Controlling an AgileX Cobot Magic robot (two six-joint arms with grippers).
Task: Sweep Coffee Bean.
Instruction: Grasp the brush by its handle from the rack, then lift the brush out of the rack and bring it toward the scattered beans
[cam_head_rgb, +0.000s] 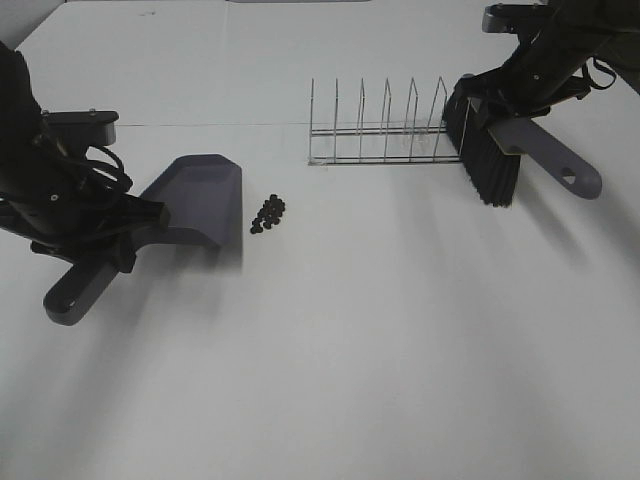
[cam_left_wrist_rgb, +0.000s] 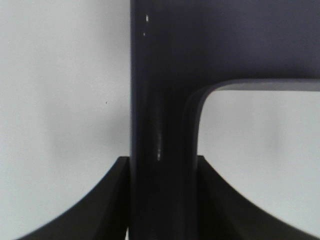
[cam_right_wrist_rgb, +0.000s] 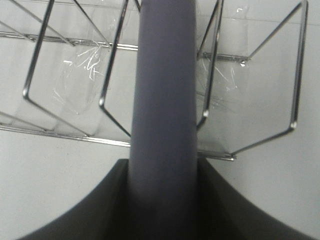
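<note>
**Position of the work.** The coffee beans (cam_head_rgb: 267, 214) lie in one tight cluster on the white table (cam_head_rgb: 400, 350), just beside the open lip of the dustpan (cam_head_rgb: 200, 195), on the side facing the table centre. The cluster is slightly elongated and its long axis runs roughly parallel to the lip. No bean appears inside the pan.

**Governing relation.** The beans sit between the dustpan and the brush (cam_head_rgb: 490, 160). The brush is well apart from them, to the right and further back, just beside the right end of the wire rack (cam_head_rgb: 385, 135). The left arm is the nearer arm, but it carries the pan. The sweeping tool is on the far arm, so the brush would probably need to cross to the far side of the cluster and push leftward, square to the lip.

**Left gripper** (cam_head_rgb: 120, 235). Clamped on the dustpan handle, with a finger pressed against each side. The pan mouth faces the beans.

**Right gripper** (cam_head_rgb: 490, 100). Clamped on the brush handle, fingers against both sides, bristles pointing down. Whether the bristles touch the table cannot be determined.

**Caution.** The rack stands close to the brush head, so clear it before sweeping
</note>
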